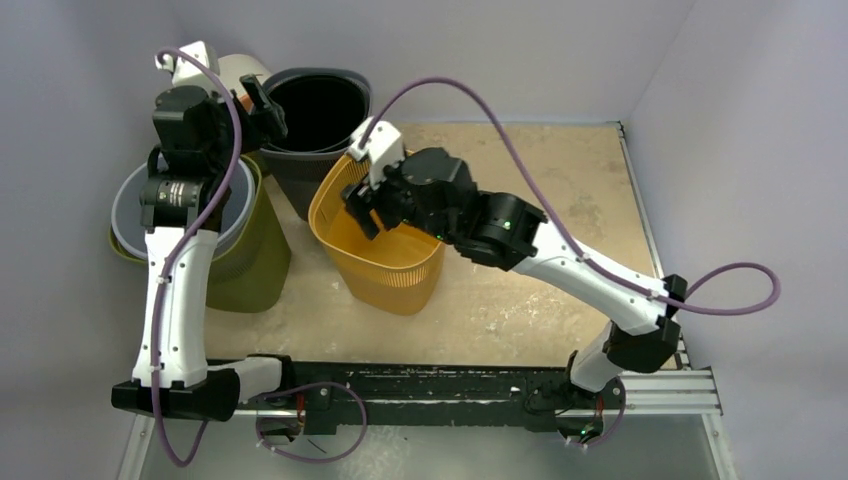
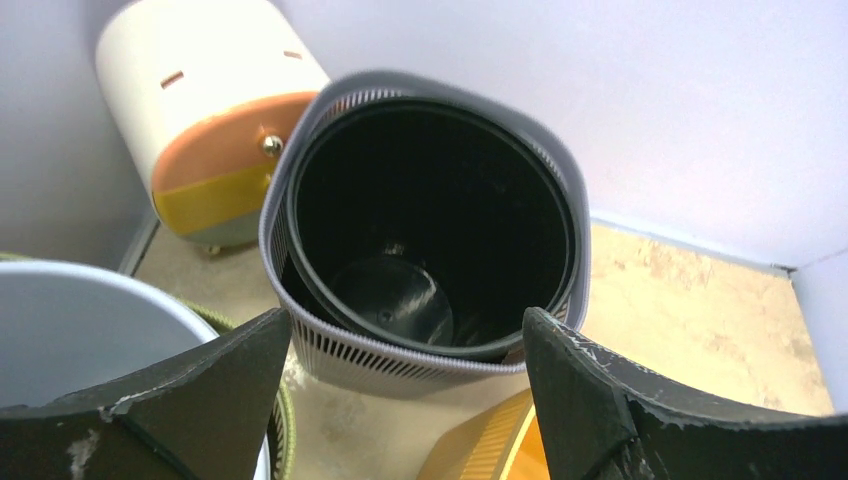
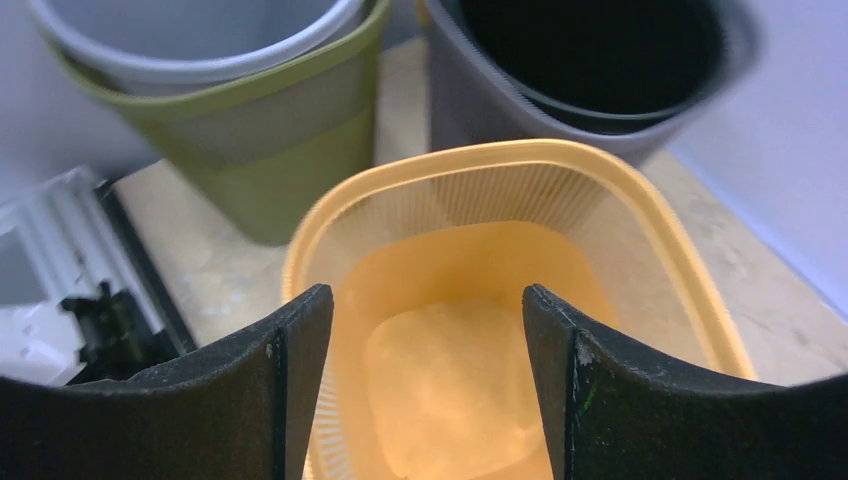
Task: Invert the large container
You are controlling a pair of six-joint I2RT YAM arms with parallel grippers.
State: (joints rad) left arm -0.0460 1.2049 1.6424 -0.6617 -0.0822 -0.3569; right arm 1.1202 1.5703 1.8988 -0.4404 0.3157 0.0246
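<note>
A dark grey slatted bin (image 1: 300, 180) stands upright at the back of the table, with a black bucket (image 1: 318, 105) nested inside it. My left gripper (image 1: 266, 112) is open and empty at the bin's left rim. In the left wrist view the gripper (image 2: 407, 320) looks down into the black bucket (image 2: 400, 290), above the bin's near wall (image 2: 400, 365). A yellow slatted basket (image 1: 400, 275) stands upright in front of the bin. My right gripper (image 1: 365, 212) is open and empty over the basket's mouth (image 3: 500, 150); in its wrist view (image 3: 425, 295) the jaws stand wide apart.
An olive green bin (image 1: 255, 250) with a light grey bin (image 1: 232, 205) nested inside stands at the left, under my left arm. A white cylinder with an orange and yellow end (image 1: 238, 72) lies at the back left corner. White walls close the back and sides.
</note>
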